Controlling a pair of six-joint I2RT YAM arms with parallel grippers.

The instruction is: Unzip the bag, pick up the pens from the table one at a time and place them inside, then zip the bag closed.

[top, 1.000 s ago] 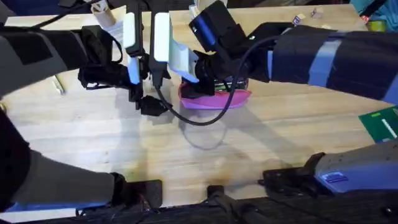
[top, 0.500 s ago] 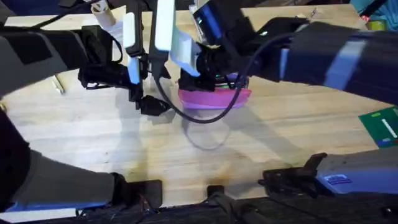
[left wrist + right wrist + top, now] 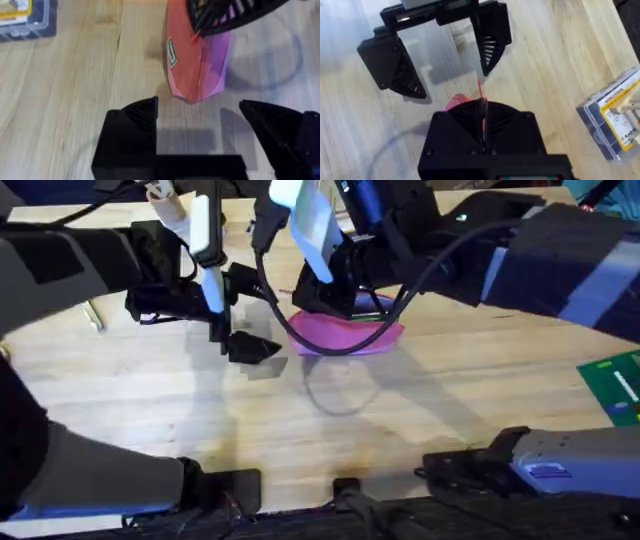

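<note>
The pink bag (image 3: 350,337) lies on the wooden table (image 3: 330,430), just beyond the middle. My right gripper (image 3: 335,298) hangs over the bag's left end, shut on the thin red pull tab (image 3: 479,91) of the zipper. In the left wrist view the same right gripper (image 3: 197,31) pinches the tab above the bag (image 3: 195,70). My left gripper (image 3: 250,345) stands open just left of the bag's end, near the table, nothing between its fingers (image 3: 131,127). What looks like a slim pale pen (image 3: 94,314) lies at the far left.
A clear plastic box (image 3: 615,120) with a yellow label stands on the table beyond the bag. A green flat thing (image 3: 612,385) lies at the right edge. Black cables loop over the bag. The near half of the table is bare wood.
My right gripper has risen and closed on the pull tab. The left gripper has stayed in place, open.
</note>
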